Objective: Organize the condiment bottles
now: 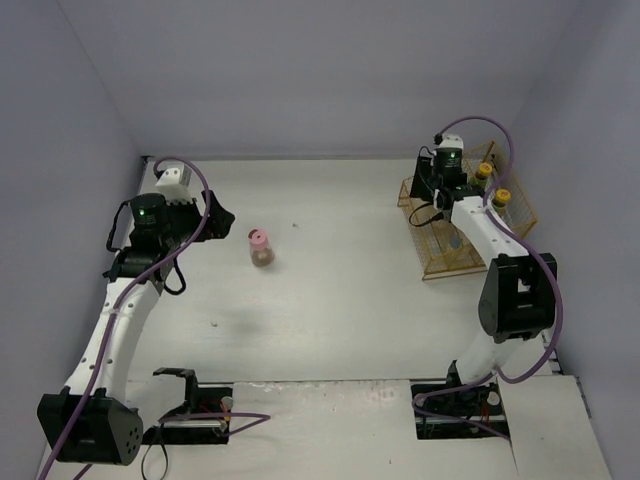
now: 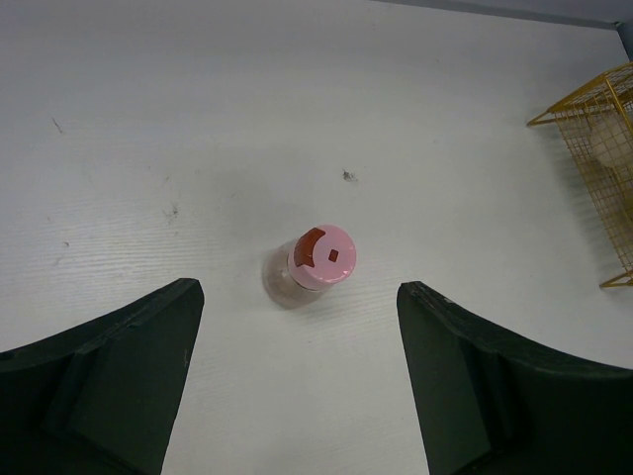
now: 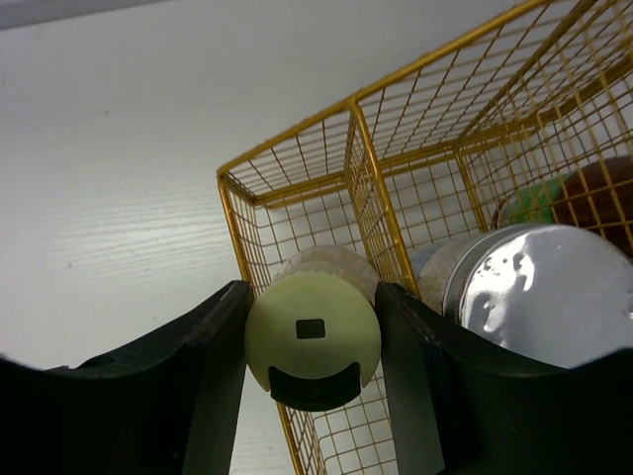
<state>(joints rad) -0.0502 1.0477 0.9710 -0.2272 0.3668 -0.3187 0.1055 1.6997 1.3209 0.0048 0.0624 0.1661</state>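
Right gripper [image 3: 313, 293] is closed on the pale yellow-green-lidded jar [image 3: 312, 341], a finger pressed to each side of its lid, at the far left corner of the gold wire basket [image 3: 297, 163]. Whether the jar's foot is inside the wire I cannot tell. Just beside it in the basket stands a silver-lidded jar [image 3: 539, 297], close against the divider wire. Behind it is a dark bottle [image 3: 593, 198] with a green label patch too blurred to read. From above, two yellow caps [image 1: 484, 171] rise at the basket's far side, near the right wall.

Left gripper [image 2: 299, 292] is spread wide and holds nothing. It hovers over the pink-lidded jar [image 2: 321, 257], which stands upright and alone, with bare white table [image 1: 350, 300] on every side and the basket well apart. The table shows faint scuffs and specks, and plain lavender walls [image 1: 300, 70] close it in.
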